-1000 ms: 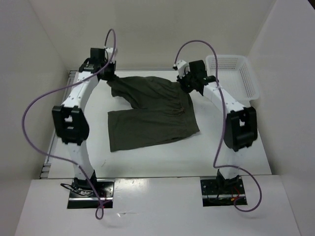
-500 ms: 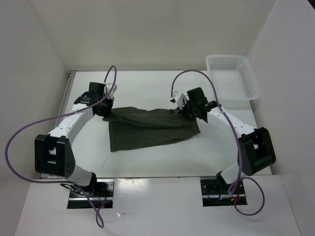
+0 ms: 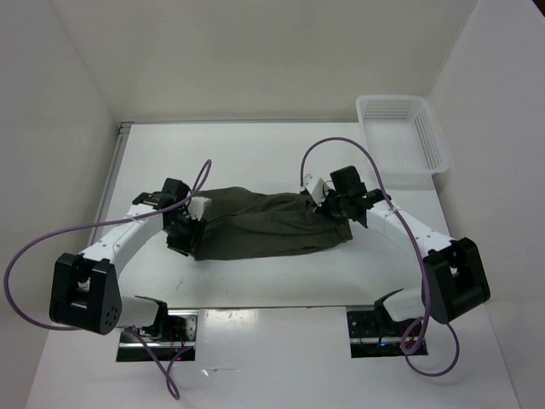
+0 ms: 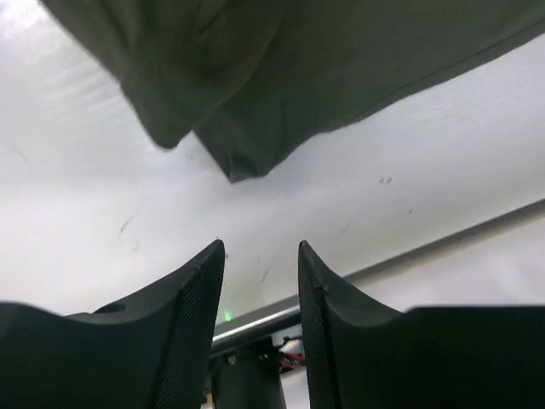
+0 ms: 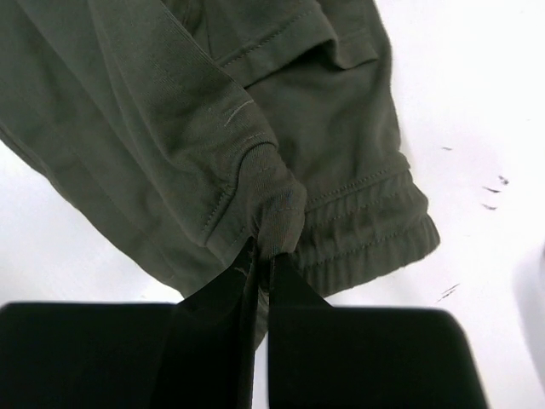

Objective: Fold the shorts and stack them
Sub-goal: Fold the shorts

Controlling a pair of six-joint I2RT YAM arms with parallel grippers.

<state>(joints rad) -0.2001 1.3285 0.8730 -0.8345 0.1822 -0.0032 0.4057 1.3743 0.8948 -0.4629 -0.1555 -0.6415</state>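
The dark olive-green shorts (image 3: 264, 223) lie folded over into a long band across the middle of the white table (image 3: 281, 162). At the band's left end sits my left gripper (image 3: 184, 237), jaws apart with nothing between them; its wrist view shows the cloth's corner (image 4: 243, 158) lying loose on the table beyond the fingertips (image 4: 209, 260). My right gripper (image 3: 336, 207) is at the right end, shut on a pinch of the folded fabric (image 5: 268, 209) just above the elastic waistband (image 5: 375, 226).
A white mesh basket (image 3: 400, 132) stands at the table's back right corner. Purple cables arc above both arms. The table's near edge and the arm bases (image 3: 157, 328) run along the bottom of the top view.
Both grippers pulled the far edge of the shorts toward the near side, folding them into a band. The left gripper then opened and let its corner drop; the right one still holds.
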